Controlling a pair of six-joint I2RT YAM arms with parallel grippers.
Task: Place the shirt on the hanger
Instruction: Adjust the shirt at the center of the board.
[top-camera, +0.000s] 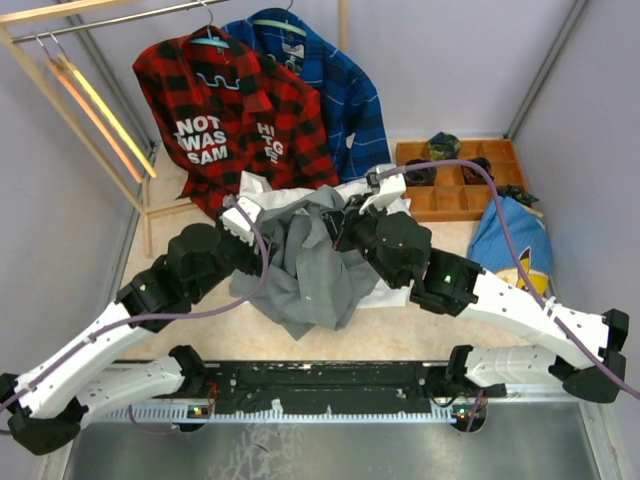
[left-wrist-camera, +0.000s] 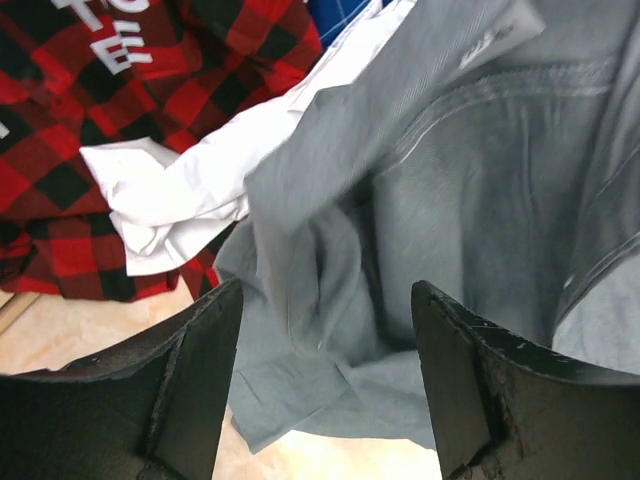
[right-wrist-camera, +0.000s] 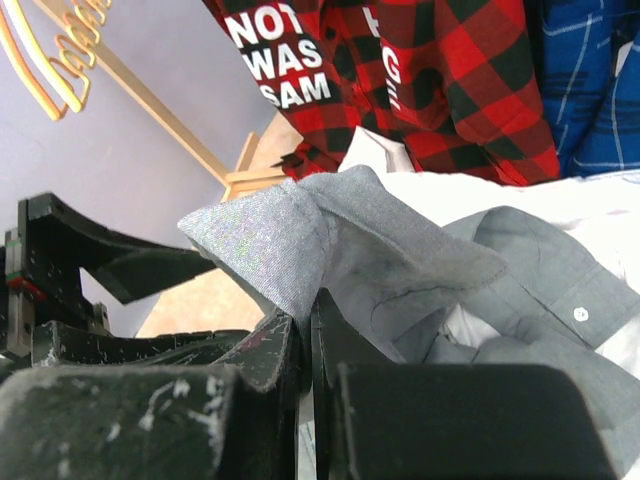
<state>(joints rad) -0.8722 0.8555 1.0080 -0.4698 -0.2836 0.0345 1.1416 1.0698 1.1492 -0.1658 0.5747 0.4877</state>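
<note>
While the right gripper (right-wrist-camera: 305, 315) pinches just a fold of the shirt (right-wrist-camera: 340, 250) and the left gripper (left-wrist-camera: 325, 305) gapes, lifting may slip it

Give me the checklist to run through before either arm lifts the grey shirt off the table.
1. Right hand has hold of the plain grey button-up shirt: ok, it is shut on a fold of the fabric.
2. Left hand has hold of it too: not ok, it is open with nothing clamped.
3. Grey shirt is free of the crumpled white shirt: cannot tell, because the two overlap.
4. Pale yellow-tan wavy hanger is free: ok, it hangs bare at the far left.
5. Collar is located: ok, it shows in the right wrist view.
</note>
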